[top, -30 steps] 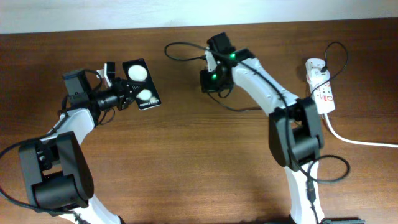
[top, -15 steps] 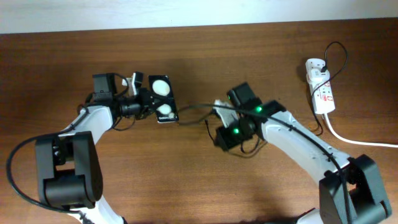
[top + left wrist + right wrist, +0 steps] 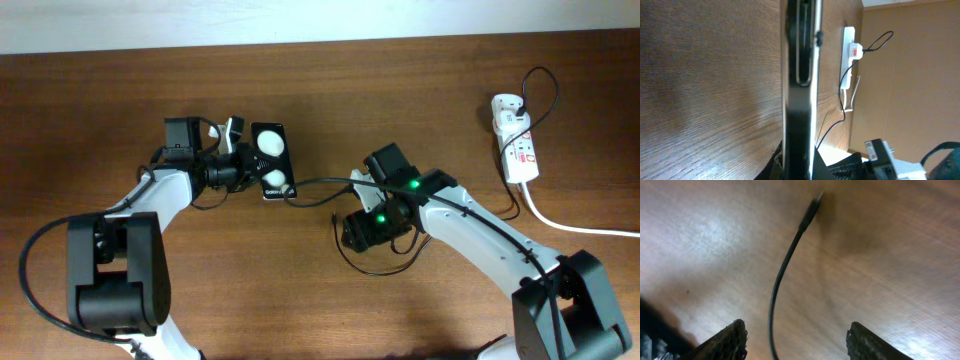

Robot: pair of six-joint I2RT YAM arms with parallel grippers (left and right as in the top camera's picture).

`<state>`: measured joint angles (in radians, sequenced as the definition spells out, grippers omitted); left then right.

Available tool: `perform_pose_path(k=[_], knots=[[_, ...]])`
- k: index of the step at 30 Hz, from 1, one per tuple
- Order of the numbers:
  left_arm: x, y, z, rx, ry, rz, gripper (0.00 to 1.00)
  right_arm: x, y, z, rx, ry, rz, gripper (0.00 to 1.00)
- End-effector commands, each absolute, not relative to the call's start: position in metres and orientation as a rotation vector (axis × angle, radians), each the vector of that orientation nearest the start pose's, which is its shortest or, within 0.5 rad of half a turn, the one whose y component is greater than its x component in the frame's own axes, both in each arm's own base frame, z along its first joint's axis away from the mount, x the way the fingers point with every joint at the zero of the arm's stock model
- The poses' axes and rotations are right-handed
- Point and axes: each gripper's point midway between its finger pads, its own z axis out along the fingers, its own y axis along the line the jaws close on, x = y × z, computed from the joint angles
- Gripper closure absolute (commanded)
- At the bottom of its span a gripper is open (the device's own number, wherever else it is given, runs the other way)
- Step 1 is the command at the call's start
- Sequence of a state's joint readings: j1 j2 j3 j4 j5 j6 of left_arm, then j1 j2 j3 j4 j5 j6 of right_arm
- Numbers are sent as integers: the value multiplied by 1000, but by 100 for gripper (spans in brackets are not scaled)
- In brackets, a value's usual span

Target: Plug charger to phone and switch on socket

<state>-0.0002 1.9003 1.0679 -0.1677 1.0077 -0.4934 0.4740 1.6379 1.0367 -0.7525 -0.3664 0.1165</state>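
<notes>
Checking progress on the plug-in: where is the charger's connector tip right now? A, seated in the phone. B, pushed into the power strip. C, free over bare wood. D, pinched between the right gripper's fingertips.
C: the right wrist view shows the connector tip ending bare against the wood, well ahead of the open right gripper and joined to nothing.

Phone [image 3: 270, 162] black, white spots; charger [image 3: 778, 277] black; socket [image 3: 518, 150] white, apparently red-marked.

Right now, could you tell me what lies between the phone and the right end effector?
Only the charger crosses that stretch, as the overhead view shows.
</notes>
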Motion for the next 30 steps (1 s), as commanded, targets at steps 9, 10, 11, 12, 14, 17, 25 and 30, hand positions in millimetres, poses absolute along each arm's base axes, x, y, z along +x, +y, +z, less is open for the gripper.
perform_pose_path(k=[9, 10, 11, 12, 14, 17, 25, 30], knots=[[425, -103, 95, -256, 2364, -1433, 100, 290, 243, 42, -707, 2715, 173, 40], [425, -98, 96, -269, 2358, -1433, 100, 294, 245, 34, -711, 2711, 144, 41], [425, -97, 96, -271, 2355, -1436, 100, 297, 245, 30, -708, 2711, 134, 45], [425, -97, 96, -271, 2355, -1436, 100, 299, 247, 29, -707, 2708, 134, 53], [425, -97, 96, -272, 2355, -1436, 100, 298, 245, 19, -721, 2735, 114, 53], [425, -98, 97, -268, 2353, -1445, 100, 304, 250, 17, -701, 2737, 111, 53], [421, -101, 102, -249, 2341, -1496, 100, 305, 243, -2, -566, 2823, 87, 96], [419, -104, 104, -239, 2335, -1528, 100, 274, 273, 75, -595, 2857, 525, 96]])
